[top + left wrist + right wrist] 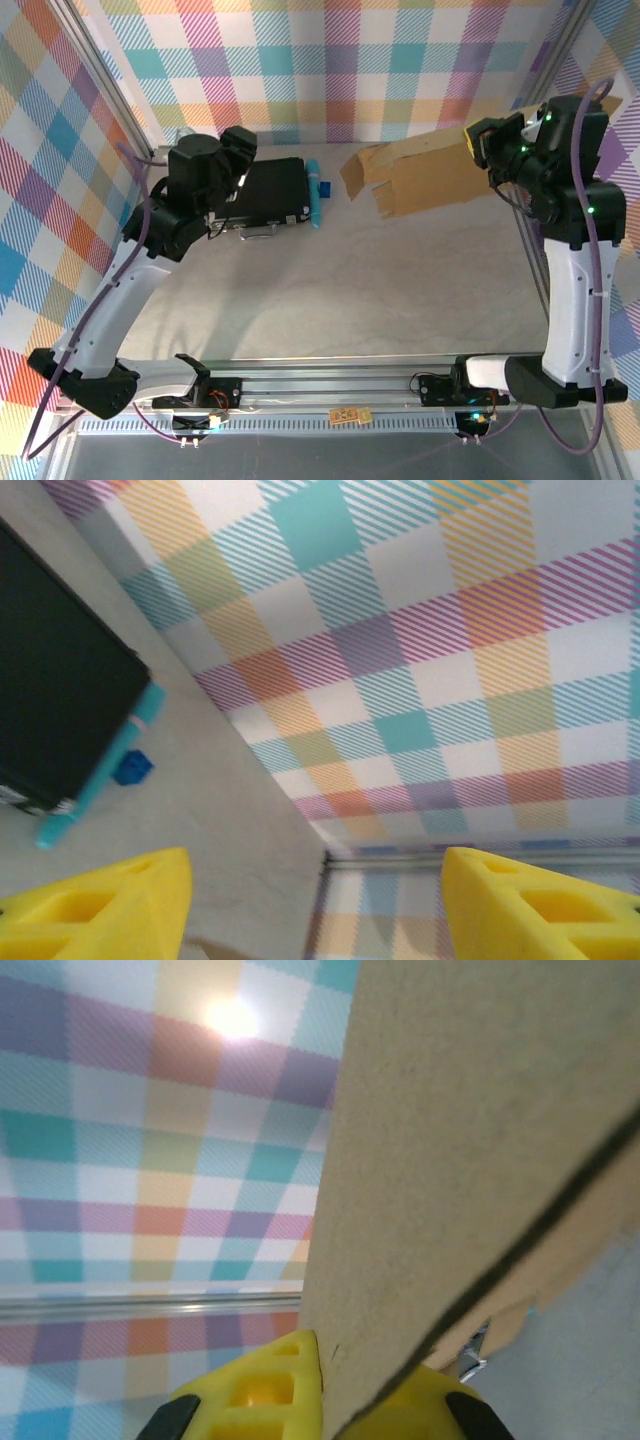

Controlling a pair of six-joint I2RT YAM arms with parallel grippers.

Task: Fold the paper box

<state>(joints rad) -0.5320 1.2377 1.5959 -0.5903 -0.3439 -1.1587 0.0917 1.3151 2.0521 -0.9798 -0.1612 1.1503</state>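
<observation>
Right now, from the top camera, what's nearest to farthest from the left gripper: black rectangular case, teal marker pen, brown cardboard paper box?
From the left gripper:
1. black rectangular case, just beside it.
2. teal marker pen, right of the case.
3. brown cardboard paper box, far right.

the pale stone-patterned table (350, 290) is carrying a black case (270, 190) toward its far left, and a teal pen (314, 192) is lying just beside the case's right edge.
</observation>
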